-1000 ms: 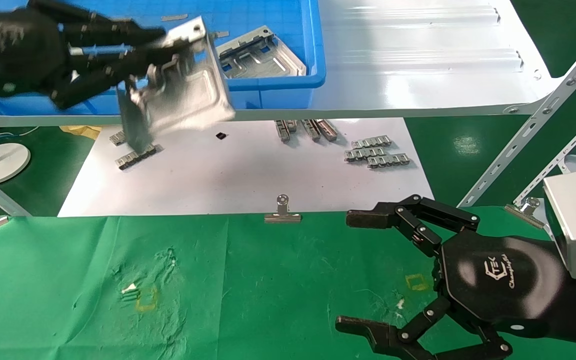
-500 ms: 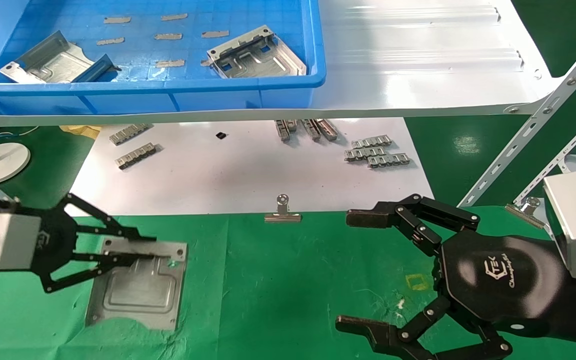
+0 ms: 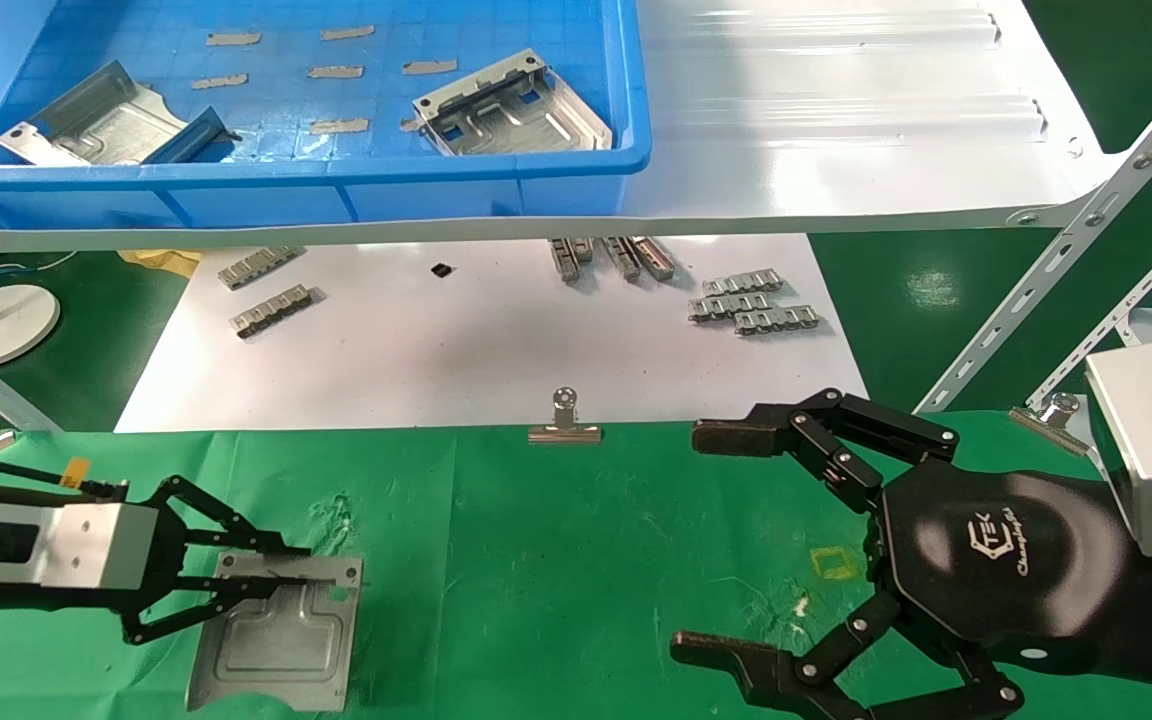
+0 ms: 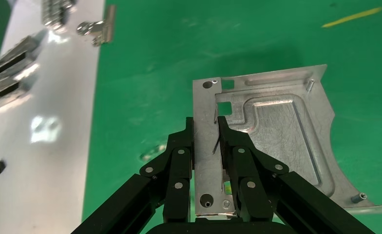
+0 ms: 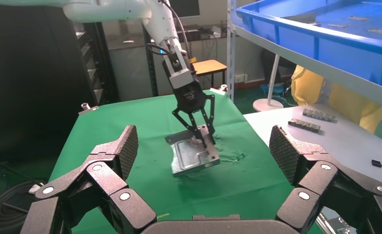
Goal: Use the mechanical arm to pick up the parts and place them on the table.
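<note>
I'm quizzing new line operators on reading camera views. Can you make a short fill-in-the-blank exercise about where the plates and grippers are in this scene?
1. The left gripper is shut on the folded edge of a silver plate at the ____ cloth table.
2. The number of plates lying in the blue bin is ____.
3. The right gripper, holding nothing, has its fingers ____.
4. The small grey toothed strips lie on the ____ sheet.

Missing words: green; two; open; white

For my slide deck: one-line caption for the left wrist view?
Left tool pinching the folded edge of a silver part above the green table.
</note>
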Controlling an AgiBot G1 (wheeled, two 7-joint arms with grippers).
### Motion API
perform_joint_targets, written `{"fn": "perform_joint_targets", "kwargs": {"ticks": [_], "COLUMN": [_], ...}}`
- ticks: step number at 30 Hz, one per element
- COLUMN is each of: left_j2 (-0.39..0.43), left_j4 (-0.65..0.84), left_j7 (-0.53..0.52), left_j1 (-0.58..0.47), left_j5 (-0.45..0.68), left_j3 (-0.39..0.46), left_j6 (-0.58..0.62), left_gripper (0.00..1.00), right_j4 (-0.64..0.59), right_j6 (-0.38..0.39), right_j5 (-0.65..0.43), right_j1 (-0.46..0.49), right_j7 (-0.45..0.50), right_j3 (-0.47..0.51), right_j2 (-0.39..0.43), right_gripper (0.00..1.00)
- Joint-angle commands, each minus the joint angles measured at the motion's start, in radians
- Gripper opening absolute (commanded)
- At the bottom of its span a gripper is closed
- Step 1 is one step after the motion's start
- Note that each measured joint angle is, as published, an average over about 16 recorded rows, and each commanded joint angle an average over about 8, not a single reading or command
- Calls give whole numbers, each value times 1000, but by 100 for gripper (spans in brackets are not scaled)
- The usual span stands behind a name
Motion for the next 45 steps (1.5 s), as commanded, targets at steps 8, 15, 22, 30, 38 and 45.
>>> {"fn": "perform_joint_targets", "kwargs": {"ticks": [8, 15, 22, 30, 38, 45], "left_j2": [58, 81, 73, 43, 39, 36], "left_j4": [193, 272, 291, 206, 194, 164], "left_j7": [131, 182, 157, -2, -7, -29], "left_j1": [16, 5, 18, 110, 124, 132], "left_j5": [-9, -19, -86, -226, -241, -234], "left_j3": [4, 1, -29, -66, -69, -89], "left_j6": [-13, 0, 28, 45, 46, 41], "left_gripper": [100, 100, 100, 100, 100, 100], "right_j4": [0, 0, 0, 0, 0, 0], "right_j6": [0, 0, 0, 0, 0, 1], "right_j5": [0, 0, 0, 0, 0, 1], "right_j1": [0, 0, 0, 0, 0, 0], "right_j7": [0, 0, 0, 0, 0, 0], "right_j3": [0, 0, 0, 0, 0, 0], "right_j2": [0, 0, 0, 0, 0, 0], "right_gripper": [100, 100, 100, 100, 100, 100]}}
